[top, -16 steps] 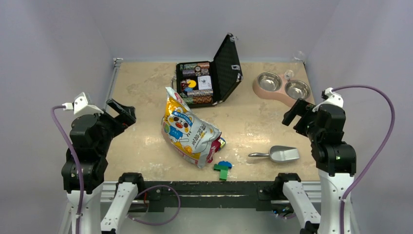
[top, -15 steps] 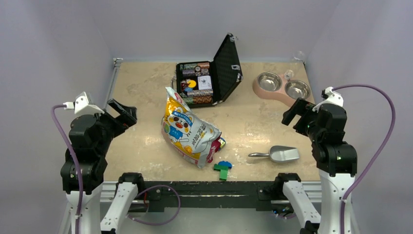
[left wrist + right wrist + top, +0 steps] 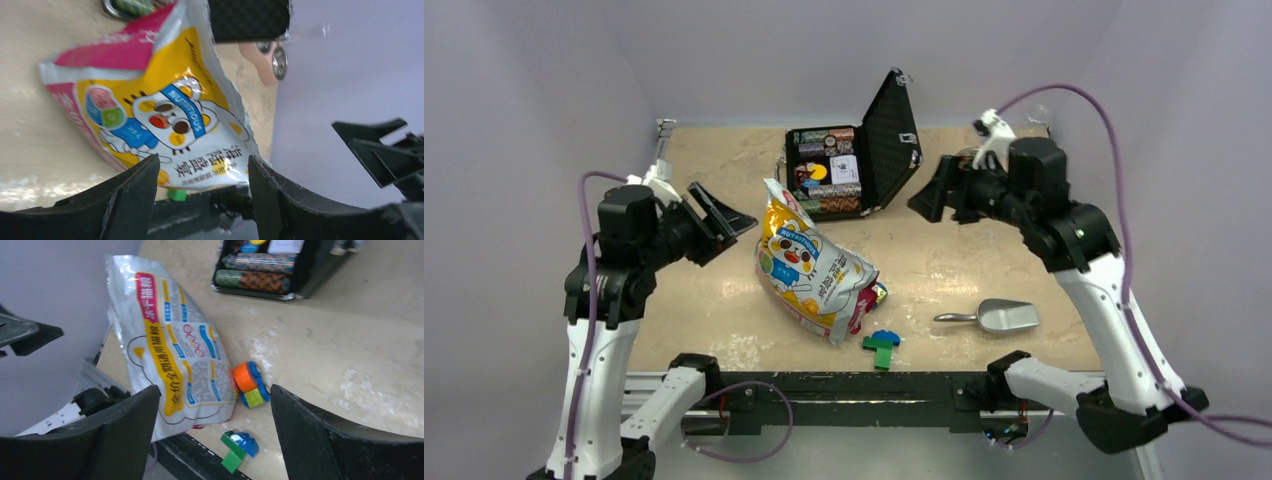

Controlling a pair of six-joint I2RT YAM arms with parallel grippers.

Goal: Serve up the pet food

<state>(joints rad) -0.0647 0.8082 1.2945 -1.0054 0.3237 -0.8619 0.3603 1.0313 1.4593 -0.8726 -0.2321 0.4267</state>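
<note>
**Q:** Ahead of the left gripper (image 3: 201, 167), what lies there?

**A:** Fingers spread wide, holding nothing. Crinkled yellow-and-silver foil bag (image 3: 809, 265) with a cartoon face lies on the beige table (image 3: 714, 300) just beyond the fingertips, untouched. The pet food is hidden in every view; only the bag shows.

**Q:** And to the right of the bag?

**A:** Green-and-blue toy brick (image 3: 882, 346) and orange-wheeled toy (image 3: 248, 382) sit at its lower end. Grey metal scoop (image 3: 996, 316) lies further right, apart. Right gripper (image 3: 214, 390): fingers wide, empty. The bag lies ahead of its left finger, the open black case (image 3: 864, 165) beyond the fingertips.
</note>
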